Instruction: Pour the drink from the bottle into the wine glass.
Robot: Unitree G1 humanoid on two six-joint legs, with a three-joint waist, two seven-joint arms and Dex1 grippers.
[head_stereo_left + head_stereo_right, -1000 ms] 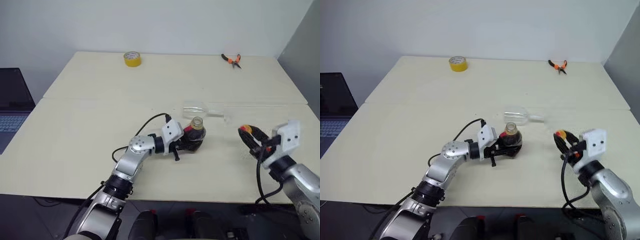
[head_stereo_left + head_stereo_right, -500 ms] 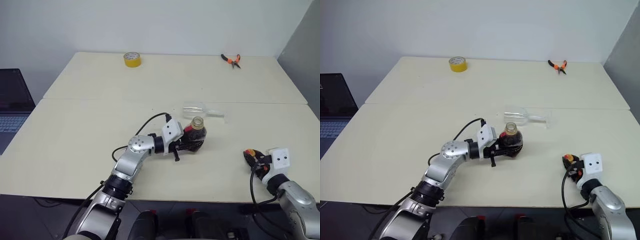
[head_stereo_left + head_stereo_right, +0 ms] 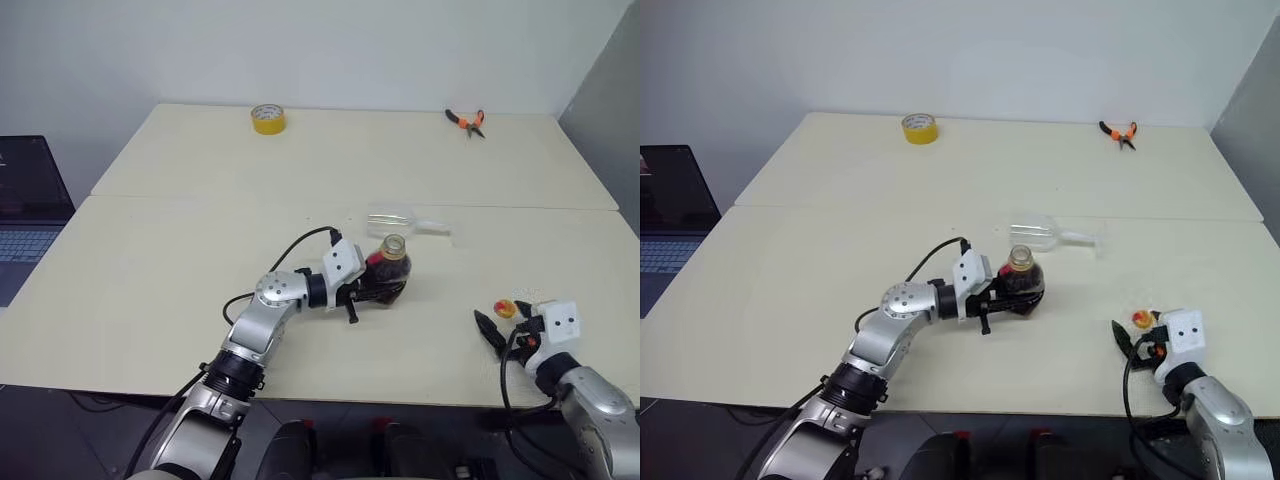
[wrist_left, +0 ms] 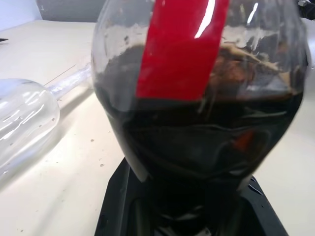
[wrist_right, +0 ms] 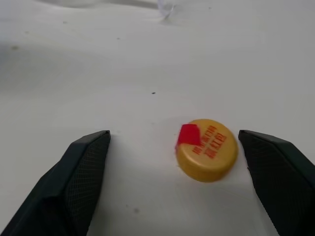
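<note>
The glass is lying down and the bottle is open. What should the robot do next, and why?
Probably move the open right gripper away from the yellow cap lying on the table and toward the wine glass, to stand it up. The glass lies on its side beyond the bottle, which the left gripper holds uncapped. Nothing can be poured yet.

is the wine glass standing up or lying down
Lying down. The wine glass rests on its side on the table, bowl towards the bottle, stem running level along the tabletop.
</note>
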